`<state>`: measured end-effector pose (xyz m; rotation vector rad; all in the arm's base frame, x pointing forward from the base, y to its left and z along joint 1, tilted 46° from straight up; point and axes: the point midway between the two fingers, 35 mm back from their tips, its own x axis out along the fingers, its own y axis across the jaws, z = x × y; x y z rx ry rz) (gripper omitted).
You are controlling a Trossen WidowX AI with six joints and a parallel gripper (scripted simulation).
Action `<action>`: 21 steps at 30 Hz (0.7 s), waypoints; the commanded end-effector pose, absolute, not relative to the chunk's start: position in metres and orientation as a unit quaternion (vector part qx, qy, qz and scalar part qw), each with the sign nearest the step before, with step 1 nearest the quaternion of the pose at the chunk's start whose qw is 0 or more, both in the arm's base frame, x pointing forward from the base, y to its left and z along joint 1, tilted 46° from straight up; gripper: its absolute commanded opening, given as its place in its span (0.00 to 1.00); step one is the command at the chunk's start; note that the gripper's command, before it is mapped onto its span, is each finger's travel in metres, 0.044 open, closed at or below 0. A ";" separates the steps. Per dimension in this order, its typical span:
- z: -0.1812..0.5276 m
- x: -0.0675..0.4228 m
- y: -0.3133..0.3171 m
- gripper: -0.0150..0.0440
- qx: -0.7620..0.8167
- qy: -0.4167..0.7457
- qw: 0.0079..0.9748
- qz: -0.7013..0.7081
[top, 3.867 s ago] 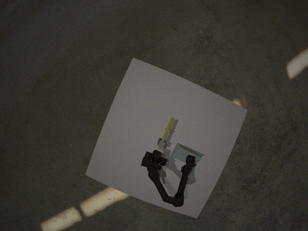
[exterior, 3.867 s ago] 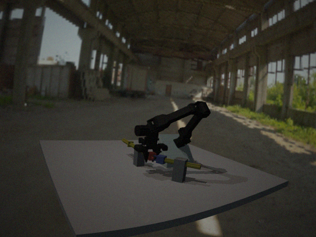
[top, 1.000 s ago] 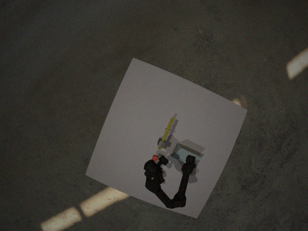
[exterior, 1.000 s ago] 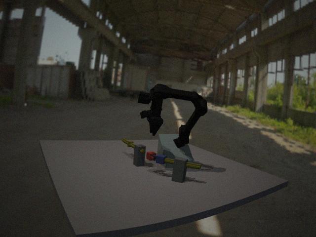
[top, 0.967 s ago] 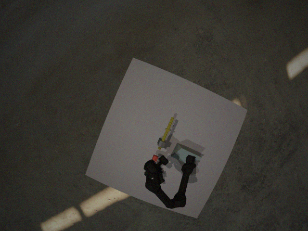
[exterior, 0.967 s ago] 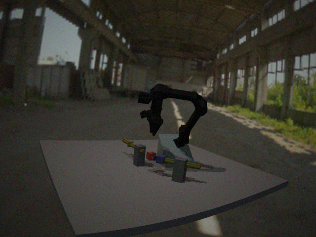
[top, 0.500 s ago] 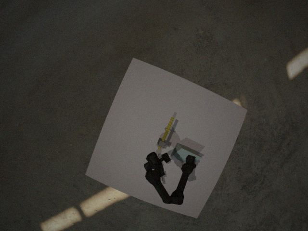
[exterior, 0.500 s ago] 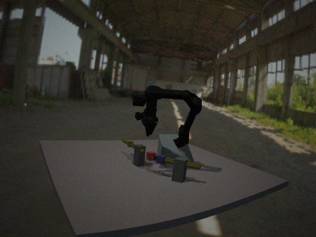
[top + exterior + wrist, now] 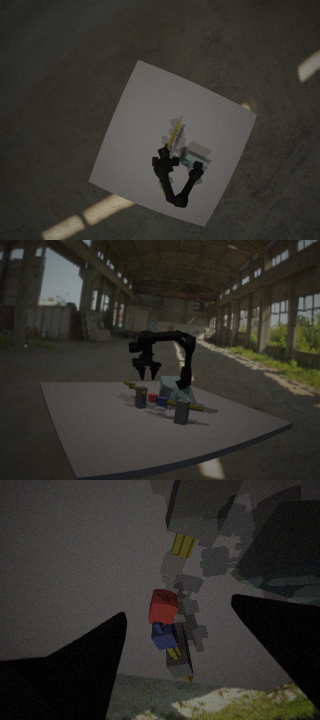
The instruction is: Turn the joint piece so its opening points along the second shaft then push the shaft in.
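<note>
Top view: red joint piece and near grey block hidden under the black arm (image 9: 165, 178). Wrist view: far grey block (image 9: 200, 502) cut by upper edge.

The black six-joint arm (image 9: 188, 353) rises from its base, bends at the elbow and reaches level across to a wrist that turns straight down. Its black parallel-jaw claw (image 9: 148, 374) hangs in the air, pointing downward, jaws spread wide with nothing between them. Both dark, tapered fingertips show apart in the wrist view.
</note>
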<state>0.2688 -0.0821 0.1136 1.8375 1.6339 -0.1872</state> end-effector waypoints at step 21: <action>0.078 0.265 -0.088 1.00 0.765 0.607 0.164 -0.141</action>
